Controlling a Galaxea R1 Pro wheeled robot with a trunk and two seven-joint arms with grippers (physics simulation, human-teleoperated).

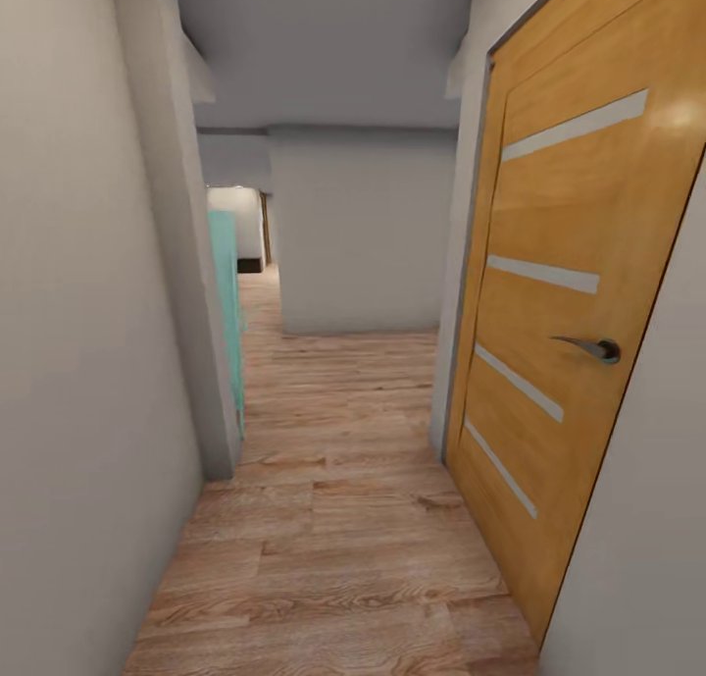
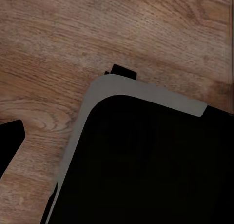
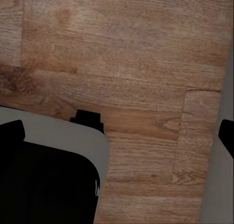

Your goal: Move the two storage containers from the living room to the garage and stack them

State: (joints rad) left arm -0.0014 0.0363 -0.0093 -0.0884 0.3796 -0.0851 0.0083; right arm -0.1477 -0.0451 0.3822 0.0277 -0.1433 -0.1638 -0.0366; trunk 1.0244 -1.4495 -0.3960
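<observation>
Narrow hallway (image 1: 333,519) w/ plank floor, wooden door (image 1: 559,342) at right.

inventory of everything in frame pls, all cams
wood plank floor: 1, light brown, runs down the corridor; also in both wrist views
wooden door: 1, orange-brown with pale horizontal strips, closed, on the right wall
door handle: 1, grey metal lever, right side of that door
walls: pale grey, both sides and across the far end
teal panel: 1, turquoise, past the left wall corner
robot base: black with a grey rim, over the floor; seen in both wrist views
gripper fingertips: dark tips at the wrist views' edges; open or shut unclear
</observation>
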